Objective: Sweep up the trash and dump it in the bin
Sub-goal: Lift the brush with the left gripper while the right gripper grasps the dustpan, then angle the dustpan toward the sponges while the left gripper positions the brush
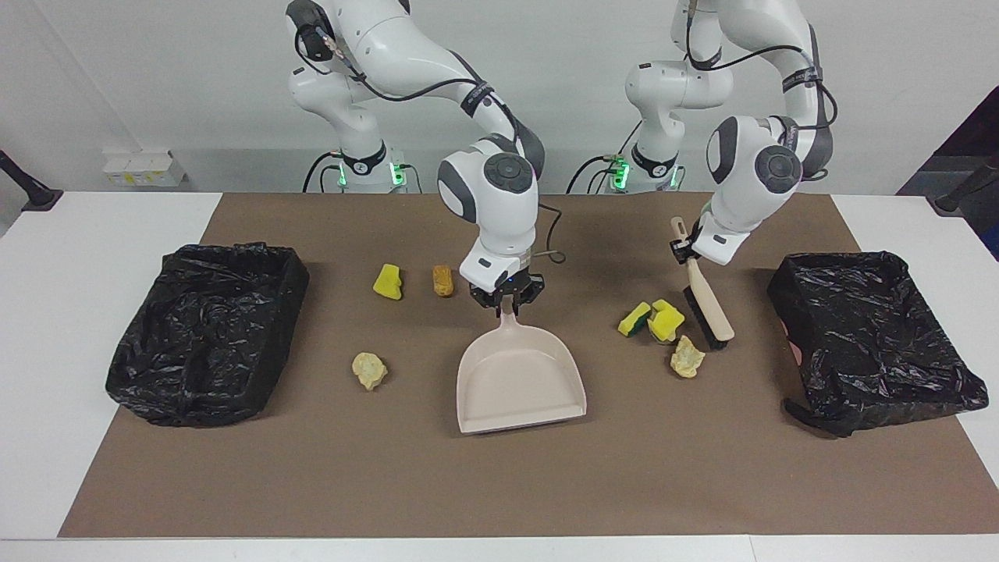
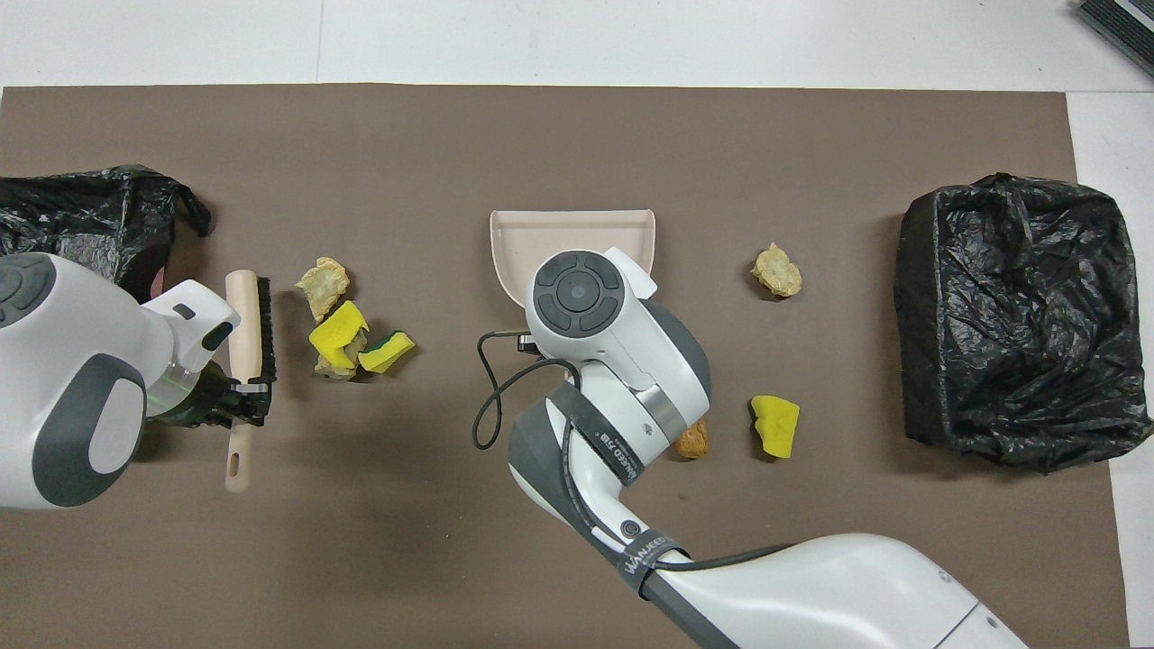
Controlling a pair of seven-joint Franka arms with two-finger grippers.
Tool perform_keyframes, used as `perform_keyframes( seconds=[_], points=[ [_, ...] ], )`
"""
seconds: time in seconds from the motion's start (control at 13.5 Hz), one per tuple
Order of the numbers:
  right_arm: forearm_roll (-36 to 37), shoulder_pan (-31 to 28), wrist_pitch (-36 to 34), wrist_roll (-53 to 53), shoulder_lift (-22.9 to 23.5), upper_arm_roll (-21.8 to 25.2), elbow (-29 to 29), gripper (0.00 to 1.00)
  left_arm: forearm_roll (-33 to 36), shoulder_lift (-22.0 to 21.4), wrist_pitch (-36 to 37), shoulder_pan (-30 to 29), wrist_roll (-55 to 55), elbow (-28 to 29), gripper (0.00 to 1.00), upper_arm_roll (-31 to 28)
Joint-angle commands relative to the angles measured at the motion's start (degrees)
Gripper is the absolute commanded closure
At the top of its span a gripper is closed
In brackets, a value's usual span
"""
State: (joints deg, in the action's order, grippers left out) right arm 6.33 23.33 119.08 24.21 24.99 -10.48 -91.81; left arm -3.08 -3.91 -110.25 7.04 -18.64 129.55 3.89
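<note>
Dustpan sits mid-frame, handle clamped by right gripper; bare worktop below its lip. Left gripper grips brush beside 4 clustered trash pieces.

Both glossy white robot arms have rounded shells with dark grey bands at the joints. Each wrist carries a round dark grey cap with a ring of buttons. Thin black cables run along the links, held by black straps with white letters. Green lights glow at the two bases.
</note>
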Motion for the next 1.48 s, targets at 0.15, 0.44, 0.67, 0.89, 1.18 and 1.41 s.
perform_keyframes(
  seconds=[0.15, 0.44, 0.67, 0.89, 1.18, 1.41],
  points=[
    [0.53, -1.18, -2.97, -22.04, -2.05, -0.77, -1.79, 1.00, -4.38, -2.77, -2.34, 6.58, -5.87, 3.78, 1.00, -0.55],
    [0.96, -2.59, -3.86, -35.79, -2.22, -0.68, -2.67, 1.00, -7.28, -3.90, 0.64, 7.03, -8.87, 1.07, 1.00, -0.81],
    [1.05, -3.38, -4.47, -46.94, -3.01, -0.68, -4.42, 1.00, -7.29, -5.75, 3.02, 2.64, -9.67, 0.17, 1.00, -1.08],
    [1.23, -3.56, -3.42, -56.45, -2.58, -0.59, -6.27, 1.00, -2.92, -4.62, 0.39, -1.15, 1.53, -0.44, 1.00, -1.17],
    [7.37, -3.56, -3.33, -62.88, -2.40, -0.68, -6.01, 1.00, -0.70, -1.19, -3.39, -1.24, 3.87, 0.70, 1.00, -0.99],
    [10.36, -3.56, -3.07, -67.09, -2.40, -0.68, -5.92, 1.00, -2.27, -1.37, -3.22, 3.58, 0.38, 1.84, 1.00, -0.81]
  ],
)
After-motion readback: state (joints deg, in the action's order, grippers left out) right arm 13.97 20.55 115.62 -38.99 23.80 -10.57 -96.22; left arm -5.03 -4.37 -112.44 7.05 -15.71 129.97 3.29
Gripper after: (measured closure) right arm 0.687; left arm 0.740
